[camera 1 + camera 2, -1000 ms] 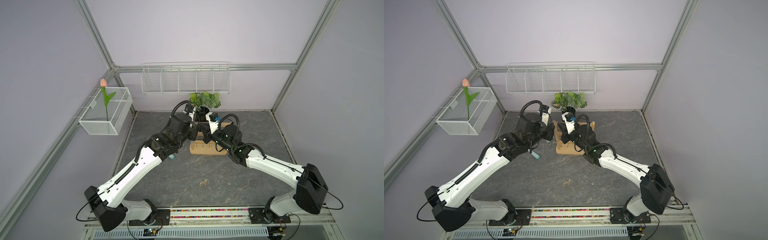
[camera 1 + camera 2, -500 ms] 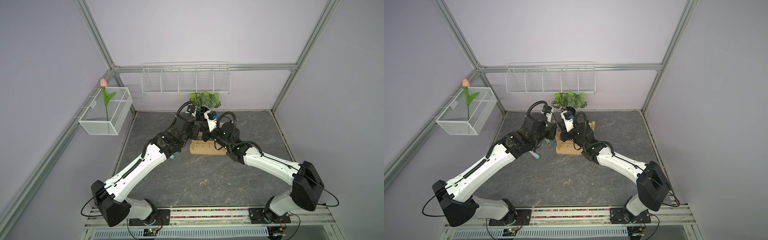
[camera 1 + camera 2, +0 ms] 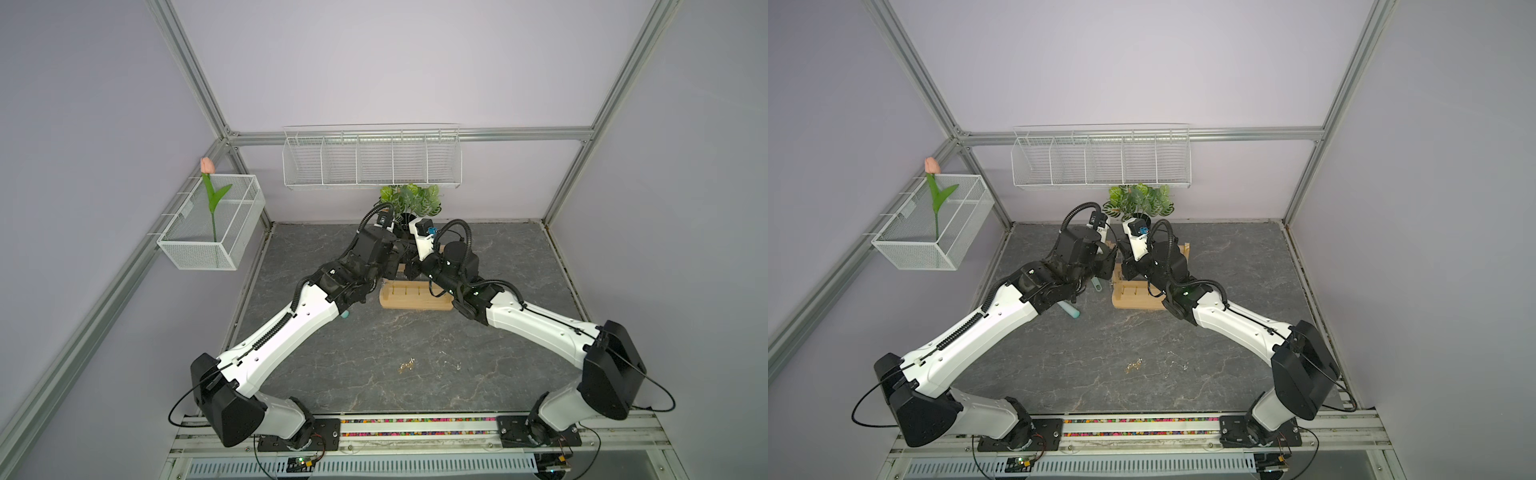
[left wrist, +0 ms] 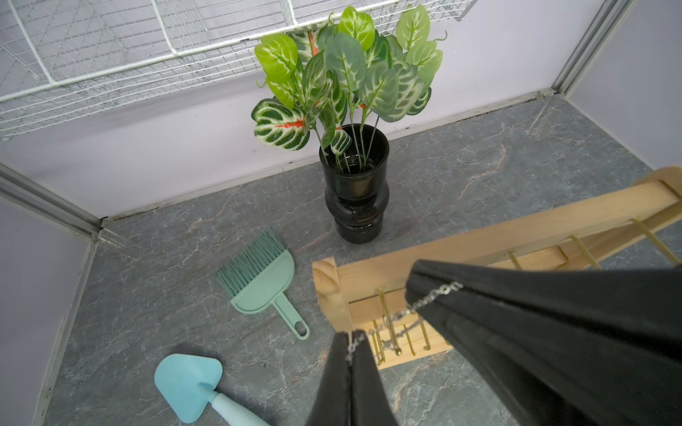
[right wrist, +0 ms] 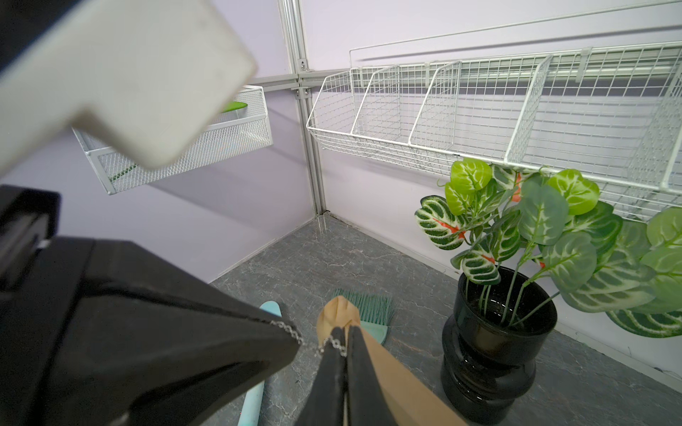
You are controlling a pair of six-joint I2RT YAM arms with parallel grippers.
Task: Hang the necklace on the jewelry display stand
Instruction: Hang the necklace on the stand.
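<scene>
Stretching a thin silver necklace (image 4: pixel 398 315) between two grippers, just above one end of the wooden stand (image 4: pixel 479 236) and across its rows of small gold hooks (image 4: pixel 585 250); hard to tell whether touching any hook. Clamped tight on one part of the chain, the left gripper (image 4: pixel 352 341); clamped tight on another part, the right gripper (image 5: pixel 345 337), with a short span of links strung between the black fingertips. Standing upright toward the back of a grey, marble-veined tabletop (image 3: pixel 374 353), with the flat base (image 3: pixel 415 299) resting on the stone pattern. Behind it, near the back wall, a leafy green plant (image 4: pixel 350 66) in a glossy black vase (image 4: pixel 356 199). Lying flat on the surface beside the stand, a mint-green hand brush (image 4: pixel 264 284) and a pale blue trowel (image 4: pixel 188 383), apart from each other. Further forward, in both top views, a small gold trinket (image 3: pixel 406 365) with small silver pieces to its right on the open middle of the table. Plain lilac walls all round, framed by silver metal rails (image 3: pixel 193 75). Fixed to the back wall, a long white wire basket (image 3: pixel 372 166) split into compartments. On the side wall, a white mesh basket (image 3: pixel 199 255) with a single pink tulip (image 3: pixel 207 166) standing in it. Along the front edge, a mounting rail (image 3: pixel 415 434) carrying both arm bases, plus a strip of coloured dots.
</scene>
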